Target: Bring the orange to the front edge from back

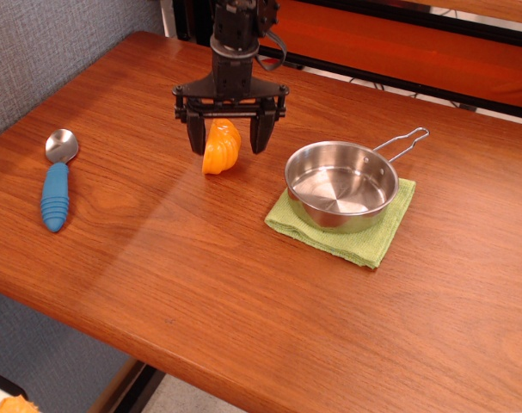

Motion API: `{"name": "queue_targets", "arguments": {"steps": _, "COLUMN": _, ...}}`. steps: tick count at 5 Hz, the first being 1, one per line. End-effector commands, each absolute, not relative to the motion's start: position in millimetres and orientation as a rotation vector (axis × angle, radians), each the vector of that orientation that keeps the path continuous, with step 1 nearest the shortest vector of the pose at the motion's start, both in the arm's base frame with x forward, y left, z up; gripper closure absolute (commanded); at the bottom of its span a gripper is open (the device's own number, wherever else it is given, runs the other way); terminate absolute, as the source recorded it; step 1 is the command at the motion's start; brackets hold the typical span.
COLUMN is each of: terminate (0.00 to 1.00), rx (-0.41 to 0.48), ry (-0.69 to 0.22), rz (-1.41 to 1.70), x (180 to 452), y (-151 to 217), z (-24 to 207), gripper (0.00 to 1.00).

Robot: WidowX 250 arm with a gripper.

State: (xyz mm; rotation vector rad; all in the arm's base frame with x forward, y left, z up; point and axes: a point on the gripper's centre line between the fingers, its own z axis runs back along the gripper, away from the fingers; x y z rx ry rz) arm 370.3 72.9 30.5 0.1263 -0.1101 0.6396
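The orange (pixel 220 147) is a small ribbed half-orange standing on its side on the reddish-brown tabletop, toward the back middle. My black gripper (pixel 229 138) hangs over it with its jaws open, one finger on each side of the orange, apart from it. The fingertips reach down to about the orange's upper half. The rounded front edge (pixel 200 370) of the table runs along the bottom of the view, well away from the orange.
A steel pan (pixel 340 184) with a wire handle sits on a green cloth (pixel 377 232) to the right of the orange. A blue-handled spoon (pixel 56 179) lies at the left. A grey wall panel borders the table's left side.
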Motion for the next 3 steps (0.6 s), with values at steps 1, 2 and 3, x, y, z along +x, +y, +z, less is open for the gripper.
{"name": "queue_targets", "arguments": {"steps": 1, "terminate": 0.00, "rx": 0.135, "ry": -0.122, "rz": 0.667, "x": 372.5, "y": 82.4, "z": 36.0, "gripper": 0.00}}
{"name": "queue_targets", "arguments": {"steps": 2, "terminate": 0.00, "rx": 0.132, "ry": -0.138, "rz": 0.674, "x": 371.1, "y": 86.8, "z": 33.8, "gripper": 1.00}}
{"name": "queue_targets", "arguments": {"steps": 3, "terminate": 0.00, "rx": 0.137, "ry": -0.142, "rz": 0.679, "x": 369.7, "y": 90.9, "z": 35.7, "gripper": 1.00}}
